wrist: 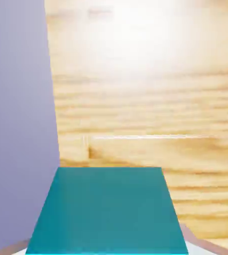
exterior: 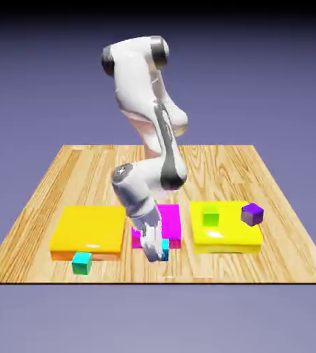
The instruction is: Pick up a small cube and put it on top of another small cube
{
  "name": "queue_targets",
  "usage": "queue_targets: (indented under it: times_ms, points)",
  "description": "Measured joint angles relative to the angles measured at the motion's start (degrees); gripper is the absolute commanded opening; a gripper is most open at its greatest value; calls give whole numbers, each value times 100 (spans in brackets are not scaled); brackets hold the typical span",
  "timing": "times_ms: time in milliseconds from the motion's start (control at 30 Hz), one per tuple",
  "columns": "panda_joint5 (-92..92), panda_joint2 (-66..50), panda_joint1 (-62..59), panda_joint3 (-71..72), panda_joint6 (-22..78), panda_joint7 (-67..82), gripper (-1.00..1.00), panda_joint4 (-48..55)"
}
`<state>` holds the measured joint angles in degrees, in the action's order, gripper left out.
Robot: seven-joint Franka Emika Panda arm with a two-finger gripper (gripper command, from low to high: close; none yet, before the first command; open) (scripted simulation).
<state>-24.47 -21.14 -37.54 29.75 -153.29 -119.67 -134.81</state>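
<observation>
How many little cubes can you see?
4: a teal cube by the orange slab, a teal one in the tool, green and purple on the yellow slab. More might hide behind the arm.

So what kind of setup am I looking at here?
A rendered tabletop simulation, not a real room: a wooden table floating before a plain blue-violet backdrop, flat coloured slabs like the orange one, and the end effector holding a teal cube.

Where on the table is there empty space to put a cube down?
The wooden table is bare behind the orange slab, magenta slab and yellow slab. The front edge is crowded: a teal cube sits there, and the end effector holds another teal cube.
</observation>
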Motion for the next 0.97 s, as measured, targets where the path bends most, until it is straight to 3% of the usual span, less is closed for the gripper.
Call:
queue_targets:
  times_ms: [467, 667, 700, 967]
  points:
    - [-1838, 746, -841, -845, -1632, -3182, -100, -520]
    - [-2048, -499, -988, -509, -2438, -2752, -100, -6]
    - [-2065, -601, -1000, -482, -2504, -2716, 100, 36]
    - [-1854, 643, -854, -817, -1693, -3148, 100, -478]
